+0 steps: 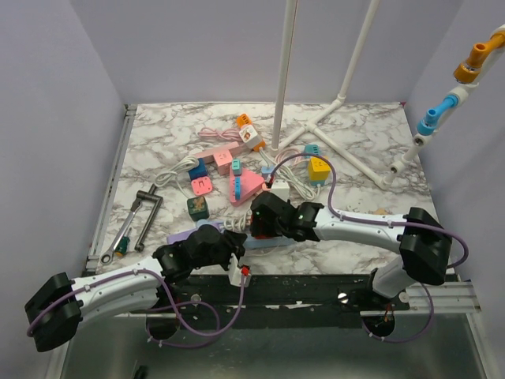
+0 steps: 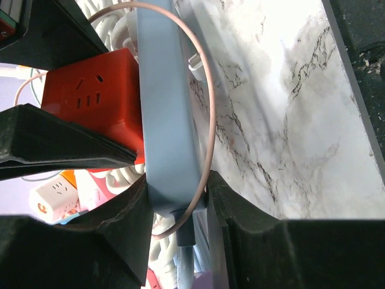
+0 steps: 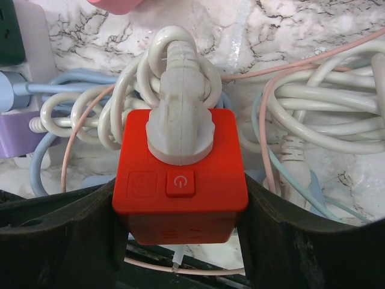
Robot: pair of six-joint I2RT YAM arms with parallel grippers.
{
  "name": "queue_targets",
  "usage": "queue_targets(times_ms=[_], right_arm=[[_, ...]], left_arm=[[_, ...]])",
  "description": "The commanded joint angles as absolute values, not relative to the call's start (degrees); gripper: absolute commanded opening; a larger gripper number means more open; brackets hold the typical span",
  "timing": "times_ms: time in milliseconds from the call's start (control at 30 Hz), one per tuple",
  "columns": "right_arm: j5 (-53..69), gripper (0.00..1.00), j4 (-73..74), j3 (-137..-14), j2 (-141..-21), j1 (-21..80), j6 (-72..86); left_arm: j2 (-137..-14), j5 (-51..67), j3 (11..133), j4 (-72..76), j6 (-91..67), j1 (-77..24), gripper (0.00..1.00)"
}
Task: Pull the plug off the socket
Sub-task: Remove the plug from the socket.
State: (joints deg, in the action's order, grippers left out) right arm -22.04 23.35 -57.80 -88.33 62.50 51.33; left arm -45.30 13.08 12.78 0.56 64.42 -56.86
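A red cube socket (image 3: 180, 180) with a power button has a white plug (image 3: 179, 126) seated in its top face, its white cable coiled behind. My right gripper (image 3: 180, 208) is shut on the cube's two sides; in the top view it (image 1: 264, 223) sits at the near middle of the table. My left gripper (image 2: 177, 198) is shut on the end of a blue-grey power strip (image 2: 165, 120), with a thin pink cable caught against the right finger. The red cube (image 2: 96, 96) lies just beside that strip. In the top view the left gripper (image 1: 230, 246) is close to the right one.
A tangle of white, pink and pale blue cables (image 3: 313, 114) lies around the cube. Pink, teal, yellow and dark green sockets (image 1: 197, 207) lie behind. A metal clamp tool (image 1: 136, 221) is at left. A white pipe frame (image 1: 339, 118) stands at the back. The table's near edge (image 1: 316, 272) is close.
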Motion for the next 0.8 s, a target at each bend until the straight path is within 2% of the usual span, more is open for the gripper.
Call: queue_targets(times_ms=[0, 200, 400, 433, 500, 600, 767], right_arm=[[-29.7, 0.01, 23.0, -61.6, -89.9, 57.4, 51.3], [-31.7, 0.01, 22.0, -57.2, -86.3, 58.6, 52.9], [-37.8, 0.01, 23.0, -55.4, -83.9, 65.9, 55.3], [-37.1, 0.11, 22.5, -54.9, -84.3, 66.0, 55.7], [-36.8, 0.44, 22.0, -55.0, -85.7, 65.9, 56.8], [-35.6, 0.71, 21.7, -57.9, -88.0, 65.9, 54.9], [-28.7, 0.83, 23.6, -63.0, -90.8, 64.0, 53.6]], left_arm=[[-45.0, 21.3, 11.4, -6.2, 69.0, -59.5, 0.00], [-46.7, 20.8, 12.0, -5.1, 69.3, -59.6, 0.00], [-47.5, 20.0, 12.7, -4.7, 68.1, -59.6, 0.00], [-47.5, 19.9, 12.4, -4.5, 68.4, -59.6, 0.00], [-47.1, 19.5, 11.6, -3.4, 69.3, -59.6, 0.00], [-46.5, 18.4, 10.2, -0.8, 70.3, -59.6, 0.00], [-46.7, 15.0, 7.4, 6.0, 73.1, -59.6, 0.00]])
